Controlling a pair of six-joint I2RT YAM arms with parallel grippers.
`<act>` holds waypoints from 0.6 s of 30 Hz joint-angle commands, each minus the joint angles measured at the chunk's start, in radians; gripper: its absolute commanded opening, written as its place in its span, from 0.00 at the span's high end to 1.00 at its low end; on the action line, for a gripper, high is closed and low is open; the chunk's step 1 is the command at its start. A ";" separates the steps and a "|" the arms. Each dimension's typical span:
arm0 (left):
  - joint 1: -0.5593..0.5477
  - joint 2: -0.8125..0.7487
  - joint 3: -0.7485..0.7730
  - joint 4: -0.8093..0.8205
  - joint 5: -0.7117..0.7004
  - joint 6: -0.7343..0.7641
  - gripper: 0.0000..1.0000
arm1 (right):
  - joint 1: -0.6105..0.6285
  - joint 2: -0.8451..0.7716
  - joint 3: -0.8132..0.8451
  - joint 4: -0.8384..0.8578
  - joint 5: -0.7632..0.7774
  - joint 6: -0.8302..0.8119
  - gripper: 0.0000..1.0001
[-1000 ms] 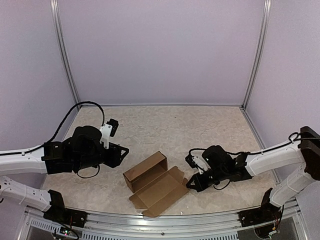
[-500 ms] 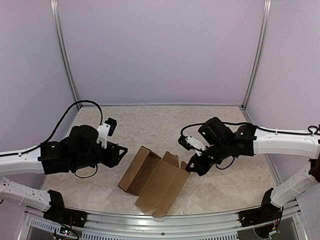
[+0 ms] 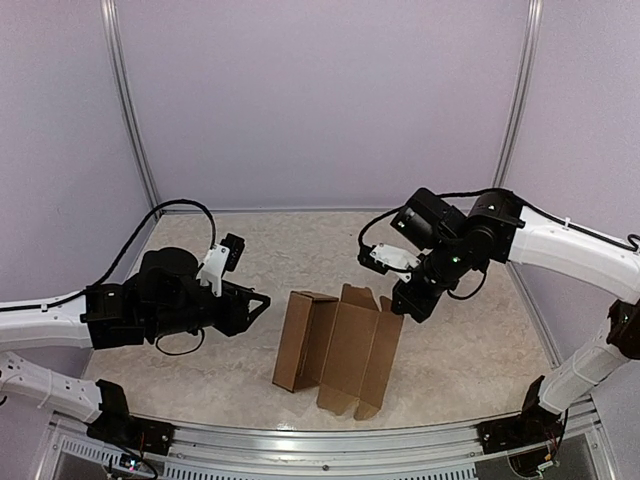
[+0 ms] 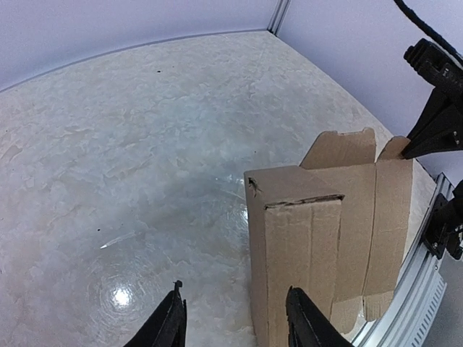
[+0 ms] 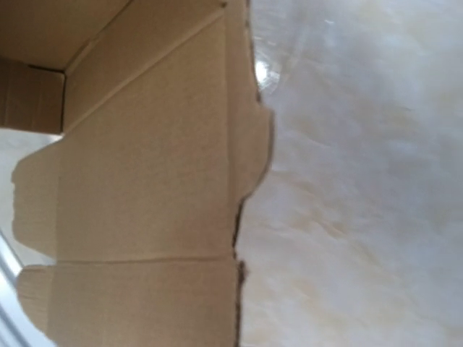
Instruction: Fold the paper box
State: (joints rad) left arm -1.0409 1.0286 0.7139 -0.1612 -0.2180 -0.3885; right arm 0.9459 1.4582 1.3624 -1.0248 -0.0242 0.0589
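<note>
Top external view: pale lilac walls (image 3: 320, 100) close me in on three sides, and the mottled beige worktop (image 3: 300, 245) fills the floor of the cell, with an aluminium rail (image 3: 330, 440) along its 6 o'clock edge.

My right arm (image 3: 570, 240) reaches in from 3 o'clock, raised and bent down over the middle. My left arm (image 3: 60, 325) lies low, coming in from 9 o'clock.

The paper box (image 3: 335, 345) stands on end toward 6 o'clock on the worktop, just short of the rail. It is plain brown cardboard: a hollow oblong body, still open, at its 9 o'clock side, with an open panel and flaps spread toward 3 o'clock.

The right claw (image 3: 408, 303) sits at the box's 1 o'clock, shut on the top corner of that open panel. From the left wrist camera I see its dark tip (image 4: 416, 144) meeting the corner of the box (image 4: 304, 246). The right wrist view shows only cardboard (image 5: 145, 181) close up against the worktop (image 5: 362, 181); its own fingers do not show.

The left claw (image 3: 262, 300) hovers at the box's 10 o'clock, near it but apart. Its fingers (image 4: 170, 325) are spread with nothing between them.
</note>
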 commanded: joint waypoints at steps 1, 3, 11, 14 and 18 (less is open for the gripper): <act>-0.008 0.008 0.032 0.036 0.027 0.009 0.55 | 0.007 0.023 0.097 -0.139 0.134 -0.064 1.00; -0.008 0.008 0.033 0.037 0.030 0.012 0.55 | 0.027 0.014 0.125 -0.147 0.192 -0.113 1.00; -0.008 -0.017 0.023 0.033 0.006 0.022 0.55 | 0.125 -0.008 0.237 -0.205 0.345 -0.323 1.00; -0.008 -0.040 0.012 0.032 0.001 0.021 0.55 | 0.132 0.031 0.320 -0.291 0.463 -0.336 1.00; -0.009 -0.065 -0.002 0.033 -0.004 0.019 0.55 | 0.133 0.093 0.429 -0.416 0.599 -0.364 1.00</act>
State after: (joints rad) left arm -1.0435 0.9981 0.7246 -0.1375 -0.2104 -0.3836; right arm 1.0733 1.4956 1.7042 -1.2770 0.4026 -0.2459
